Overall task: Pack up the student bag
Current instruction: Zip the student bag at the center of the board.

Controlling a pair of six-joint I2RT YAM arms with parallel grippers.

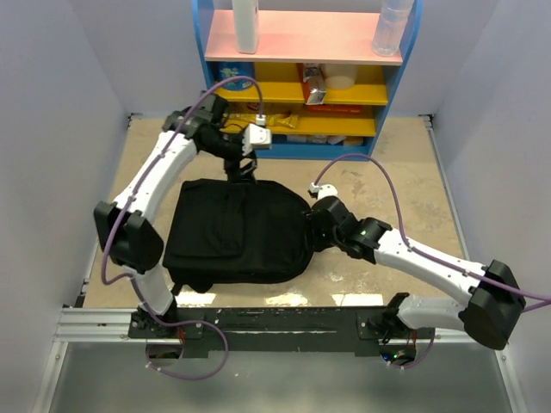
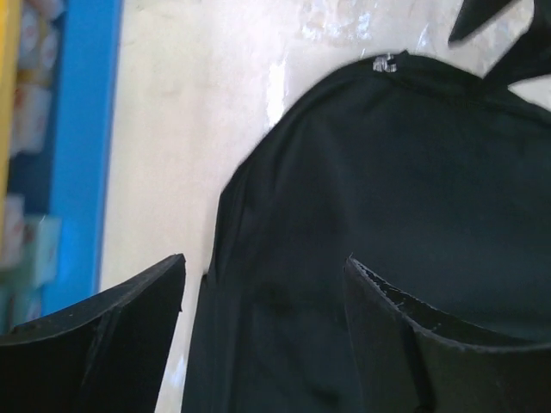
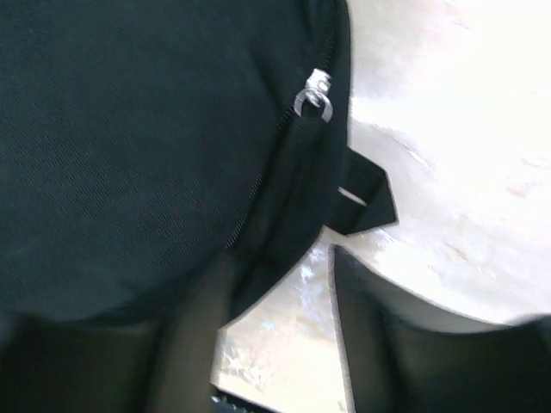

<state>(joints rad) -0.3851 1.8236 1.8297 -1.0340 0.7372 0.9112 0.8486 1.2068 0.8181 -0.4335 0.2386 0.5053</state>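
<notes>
The student bag [image 1: 237, 231], a large black fabric backpack, lies flat in the middle of the table. My left gripper [image 1: 244, 172] is at its far edge, pointing down. In the left wrist view it [image 2: 263, 275] is open, and the bag's fabric [image 2: 387, 172] fills the gap between its fingers. My right gripper [image 1: 312, 225] is at the bag's right edge. In the right wrist view it [image 3: 284, 284] is open and holds nothing, with the bag's edge [image 3: 129, 129] just ahead. A metal zipper pull [image 3: 314, 93] and a black strap tab [image 3: 366, 194] show there.
A blue shelf unit [image 1: 301, 77] with pink and yellow shelves stands at the back, holding boxes and two bottles [image 1: 392, 26]. White walls close in on the left and right. A metal rail [image 1: 258, 320] runs along the near edge.
</notes>
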